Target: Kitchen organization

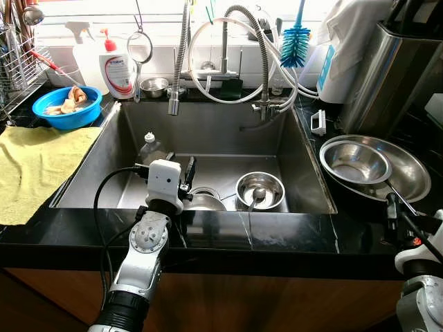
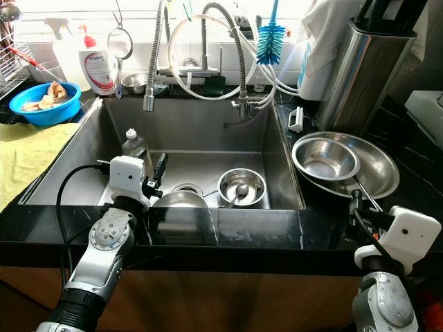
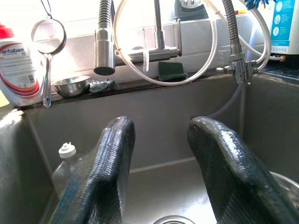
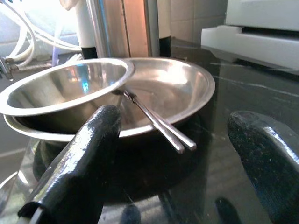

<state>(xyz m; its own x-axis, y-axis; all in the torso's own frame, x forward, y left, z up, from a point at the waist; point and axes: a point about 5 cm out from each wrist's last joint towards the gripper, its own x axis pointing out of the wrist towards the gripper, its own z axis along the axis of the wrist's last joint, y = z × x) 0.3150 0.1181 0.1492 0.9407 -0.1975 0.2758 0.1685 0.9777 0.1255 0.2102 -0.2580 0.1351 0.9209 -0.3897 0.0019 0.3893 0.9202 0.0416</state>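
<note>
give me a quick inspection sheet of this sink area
surface: black stone counter around a steel sink; yellow cloth on its left part.
job's things: small steel bowl with a spoon and a plastic bottle in the sink; steel bowl in a wider steel dish on the right counter, utensil handles over the rim.
clutter: blue bowl with scraps, soap bottle, strainer, blue bottle brush.
grippers: left claw open over the sink; right claw open, facing the dish.
cables: black cable looped at the left wrist.
surroundings: dish rack, pull-down faucet, window.
</note>
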